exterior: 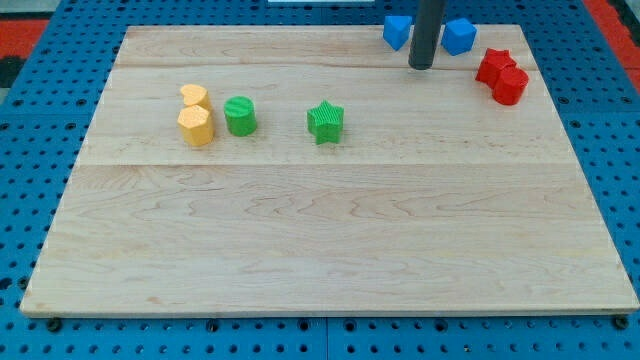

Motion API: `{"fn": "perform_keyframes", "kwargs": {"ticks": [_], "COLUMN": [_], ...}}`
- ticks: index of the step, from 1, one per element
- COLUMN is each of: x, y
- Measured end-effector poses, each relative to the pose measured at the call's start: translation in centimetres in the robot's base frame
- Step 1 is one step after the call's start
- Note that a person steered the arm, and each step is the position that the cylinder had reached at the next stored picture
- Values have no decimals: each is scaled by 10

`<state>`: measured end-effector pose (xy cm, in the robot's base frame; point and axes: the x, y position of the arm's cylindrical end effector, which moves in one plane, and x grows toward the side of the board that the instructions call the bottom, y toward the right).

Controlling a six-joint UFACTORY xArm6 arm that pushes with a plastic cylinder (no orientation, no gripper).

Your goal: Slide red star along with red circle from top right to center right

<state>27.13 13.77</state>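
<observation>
Wooden board (330, 240): our fingerless tip (422, 66) sits left of red star (492, 66) and red circle (510, 86), risking splitting them

My tip (422, 66) is sitting between two blue blocks (397, 31) — red star (492, 66) and red circle (510, 86) are touching at its right.

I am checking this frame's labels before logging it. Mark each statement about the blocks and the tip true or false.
1. The red star and red circle touch each other near the view's top right. True.
2. My tip touches the red star. False: it is apart, to the star's left.
3. Two blue blocks flank the rod. True.
4. The green star lies right of the red pair. False: it lies well left.
</observation>
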Motion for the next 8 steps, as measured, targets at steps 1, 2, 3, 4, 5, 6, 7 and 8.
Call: {"fn": "perform_keyframes", "kwargs": {"ticks": [1, 2, 3, 4, 5, 6, 7, 8], "x": [-9, -16, -22, -24, -24, -19, 3, 23], "y": [14, 15, 22, 37, 56, 83, 106, 122]}}
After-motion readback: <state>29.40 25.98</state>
